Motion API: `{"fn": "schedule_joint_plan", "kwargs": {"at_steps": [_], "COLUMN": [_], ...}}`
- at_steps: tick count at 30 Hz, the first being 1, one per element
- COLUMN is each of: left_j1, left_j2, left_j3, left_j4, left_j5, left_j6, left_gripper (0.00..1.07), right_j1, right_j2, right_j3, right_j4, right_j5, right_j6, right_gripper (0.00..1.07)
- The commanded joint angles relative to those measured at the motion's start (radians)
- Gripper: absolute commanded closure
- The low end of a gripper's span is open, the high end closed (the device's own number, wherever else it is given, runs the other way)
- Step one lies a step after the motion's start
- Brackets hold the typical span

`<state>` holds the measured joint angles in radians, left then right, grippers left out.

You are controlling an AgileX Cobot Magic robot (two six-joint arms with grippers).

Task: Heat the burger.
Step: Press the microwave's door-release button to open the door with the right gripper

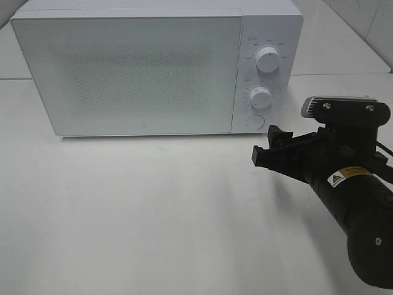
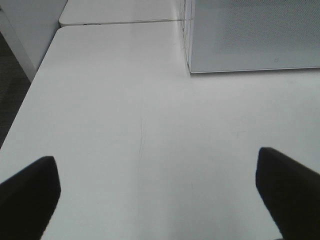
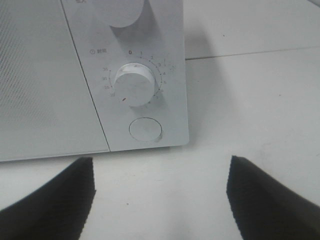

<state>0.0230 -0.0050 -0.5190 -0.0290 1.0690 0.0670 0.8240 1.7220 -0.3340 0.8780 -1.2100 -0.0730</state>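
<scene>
Risk sits at the timer dial [image 3: 134,84]: the right claw [image 3: 160,170], open and empty, hangs before the microwave [image 1: 285,92] panel, and a skewed reach could slip off or hit the button [image 3: 145,129]. The left claw [image 2: 156,160] gapes empty over the surface [image 2: 125,110]. The burger is unseen; door [image 1: 123,74] shut.

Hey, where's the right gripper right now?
In the exterior high view the right gripper hovers open at the right, in front of the microwave, facing its round button below the lower dial.

Smooth white tabletop [image 1: 153,215] – second white table [image 2: 115,11] butted behind it; pale tiled wall [image 1: 374,18] behind, dark grey floor [image 2: 7,100] below the edge.
</scene>
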Motion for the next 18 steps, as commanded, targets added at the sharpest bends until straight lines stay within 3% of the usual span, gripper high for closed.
{"fn": "schedule_joint_plan", "kwargs": {"at_steps": [1,3,6,8,9,18], "left_j1": [0.001,0.001,0.001,0.001,0.001,0.001], "left_j2": [-0.015,-0.015,-0.015,-0.015,-0.015,-0.015], "left_j3": [0.003,0.003,0.003,0.003,0.003,0.003], "left_j4": [0.0,0.0,0.0,0.0,0.0,0.0], "left_j5": [0.001,0.001,0.001,0.001,0.001,0.001], "left_j6": [0.001,0.001,0.001,0.001,0.001,0.001], "left_gripper": [0.07,0.07,0.07,0.07,0.07,0.07], "right_j1": [0.005,0.005,0.005,0.005,0.005,0.005], "right_j2": [0.001,0.001,0.001,0.001,0.001,0.001], "right_j3": [-0.002,-0.002,-0.002,-0.002,-0.002,-0.002], "right_j4": [-0.001,-0.001,-0.001,-0.001,-0.001,-0.001], "right_j5": [-0.076,-0.072,-0.072,-0.072,-0.072,-0.072], "right_j6": [0.082,0.312,0.375,0.593,0.593,1.083], "right_gripper": [0.34,0.34,0.35,0.4,0.4,0.72]}}
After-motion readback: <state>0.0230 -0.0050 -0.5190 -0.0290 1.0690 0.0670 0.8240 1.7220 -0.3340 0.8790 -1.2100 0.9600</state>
